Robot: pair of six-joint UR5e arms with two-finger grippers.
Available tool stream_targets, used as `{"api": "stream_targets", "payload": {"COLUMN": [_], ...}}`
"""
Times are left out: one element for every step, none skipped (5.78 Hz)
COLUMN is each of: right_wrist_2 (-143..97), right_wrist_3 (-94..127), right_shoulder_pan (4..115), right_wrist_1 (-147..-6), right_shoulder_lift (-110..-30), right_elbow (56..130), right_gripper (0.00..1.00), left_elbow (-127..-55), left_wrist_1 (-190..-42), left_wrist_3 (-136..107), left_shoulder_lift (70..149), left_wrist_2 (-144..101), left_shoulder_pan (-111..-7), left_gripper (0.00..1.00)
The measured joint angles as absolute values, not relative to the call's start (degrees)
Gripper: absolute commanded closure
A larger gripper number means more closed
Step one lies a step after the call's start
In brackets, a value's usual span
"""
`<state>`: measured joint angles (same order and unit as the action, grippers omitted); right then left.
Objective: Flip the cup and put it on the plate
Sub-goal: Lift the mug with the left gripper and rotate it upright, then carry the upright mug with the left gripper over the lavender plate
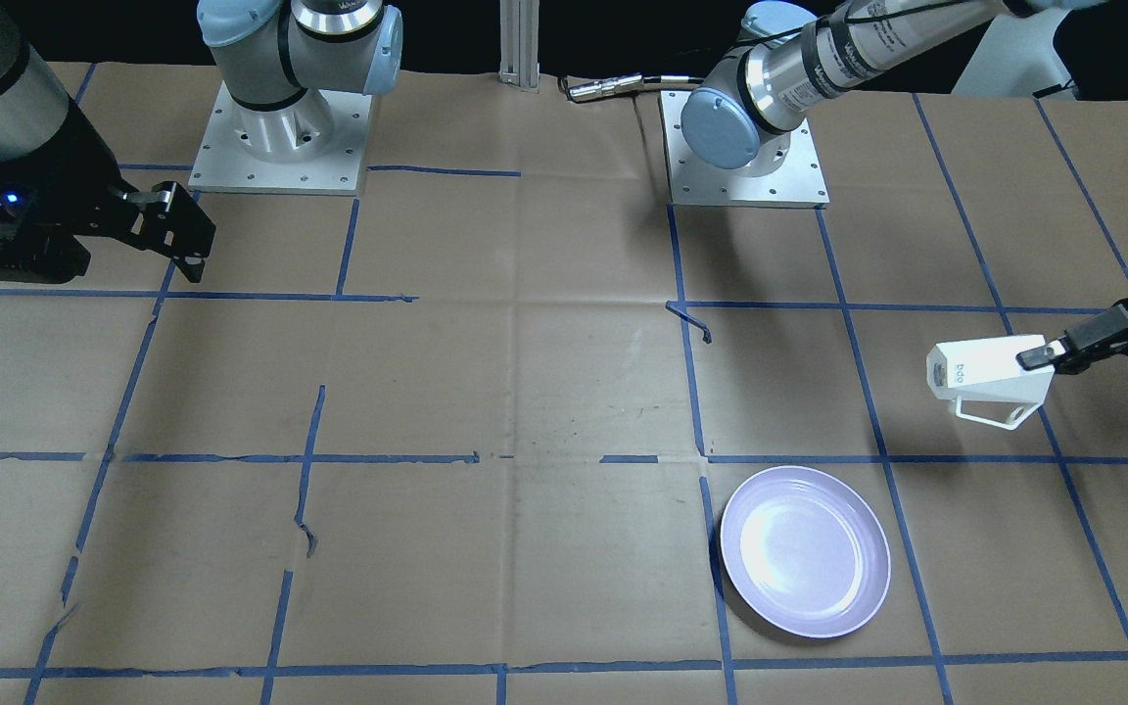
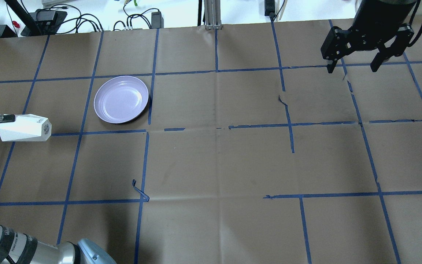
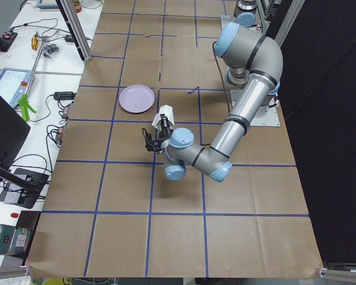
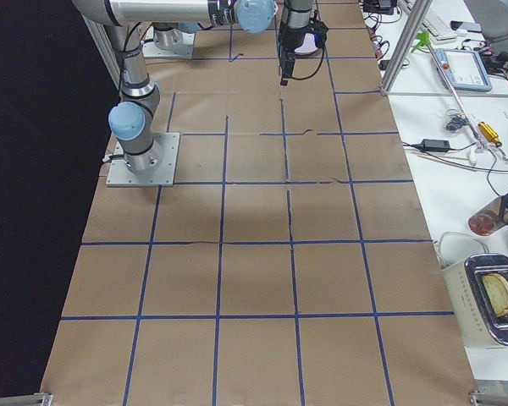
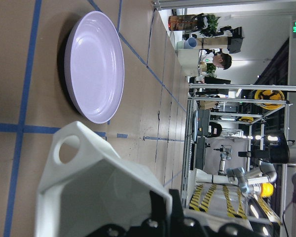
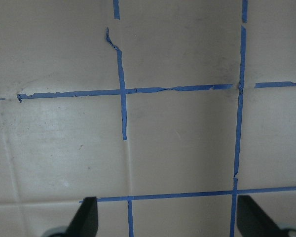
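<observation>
Nearest, a small white faceted cup (image 5: 103, 192) hangs sideways above the table (image 1: 525, 392), its rim clamped in the left gripper (image 1: 1044, 354); flip looks half done; round glossy lavender plate (image 1: 805, 551) nearby lies bare; right gripper (image 2: 352, 69) fingers apart.

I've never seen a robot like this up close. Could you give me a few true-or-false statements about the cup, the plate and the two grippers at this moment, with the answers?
1. The left gripper holds the cup off the table. True.
2. The cup stands upright on the plate. False: it is tipped on its side in the gripper, apart from the plate, with its handle hanging down.
3. The plate has nothing on it. True.
4. The right gripper is clamped on the plate. False: it is open and holds nothing, over the far side of the table from the plate.
</observation>
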<state>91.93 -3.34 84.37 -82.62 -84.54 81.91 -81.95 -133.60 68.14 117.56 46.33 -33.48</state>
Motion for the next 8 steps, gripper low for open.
{"api": "stream_targets", "payload": {"right_wrist_2": [91.94, 91.93, 91.94, 91.94, 91.94, 91.94, 91.93, 91.93], "right_wrist_3": [-3.34, -3.34, -3.34, -3.34, -3.34, -3.34, -3.34, -3.34], "right_shoulder_pan": [84.37, 84.37, 84.37, 84.36, 84.37, 84.37, 84.37, 84.38], "right_wrist_1": [-82.62, -82.62, -82.62, -82.62, -82.62, -82.62, -82.62, -82.62], "right_shoulder_lift": [-84.54, -84.54, -84.55, -84.55, -84.56, -84.55, -84.55, -84.55], "right_elbow": [81.91, 81.92, 81.92, 81.91, 81.91, 81.91, 81.91, 81.91], "right_gripper": [0.00, 0.00, 0.00, 0.00, 0.00, 0.00, 0.00, 0.00], "left_elbow": [-81.95, -81.98, -81.97, -81.94, -81.95, -81.97, -82.43, -83.87], "left_wrist_1": [-132.90, -128.56, -119.33, -106.91, -96.34, -89.33, -84.68, -80.35], "left_wrist_3": [61.61, 53.32, 42.04, 27.87, 15.68, 7.88, 4.41, 2.91], "left_shoulder_lift": [111.62, 107.19, 104.39, 102.97, 102.77, 102.62, 102.66, 103.17], "left_wrist_2": [46.49, 47.86, 51.69, 58.31, 66.41, 75.06, 83.16, 88.71], "left_shoulder_pan": [-33.97, -36.79, -42.74, -52.07, -62.06, -70.75, -77.25, -81.26], "left_gripper": [1.00, 1.00, 1.00, 1.00, 1.00, 1.00, 1.00, 1.00]}}
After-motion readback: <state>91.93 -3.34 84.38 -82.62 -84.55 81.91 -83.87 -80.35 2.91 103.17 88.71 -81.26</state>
